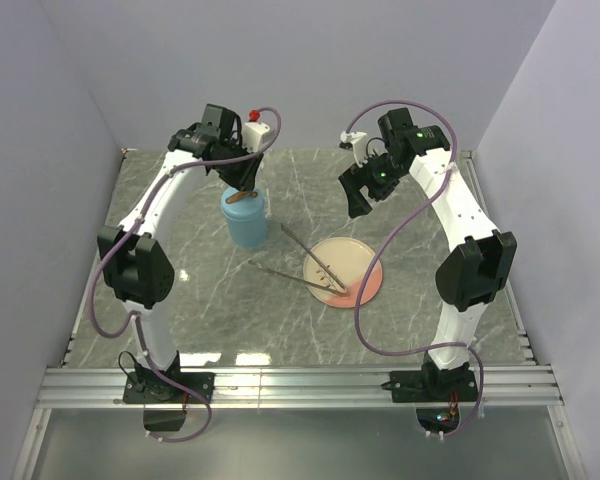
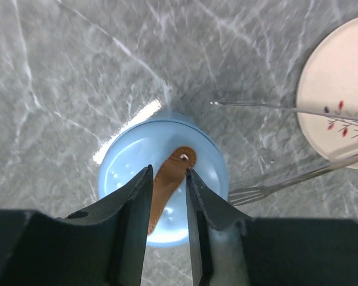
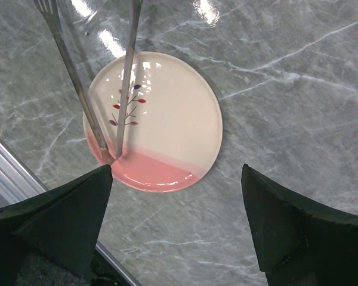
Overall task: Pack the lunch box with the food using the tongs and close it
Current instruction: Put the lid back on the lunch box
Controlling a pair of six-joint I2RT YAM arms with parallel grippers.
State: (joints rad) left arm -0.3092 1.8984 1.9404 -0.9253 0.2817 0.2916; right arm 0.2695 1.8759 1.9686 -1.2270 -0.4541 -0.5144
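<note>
The light-blue lunch box [image 1: 246, 225] stands left of centre with its round lid [image 2: 128, 173] on it. The lid's brown strap [image 2: 174, 167] lies slanted across the lid. My left gripper [image 2: 168, 170] hangs right over the lid [image 1: 245, 190], its jaws a narrow gap apart, one on each side of the strap and not pinching it. The silver tongs [image 1: 295, 275] lie with their joined end on the pink plate [image 1: 360, 262], arms spread toward the lunch box. My right gripper [image 3: 176, 170] hovers wide open above the plate's edge and holds nothing. The food is out of view.
The plate [image 3: 173, 113] carries only the tongs' joined end [image 3: 126, 89]. Grey marble tabletop surrounds everything, with an aluminium rail [image 1: 300, 385] along the near edge and walls on three sides. Both arms arch inward from their bases.
</note>
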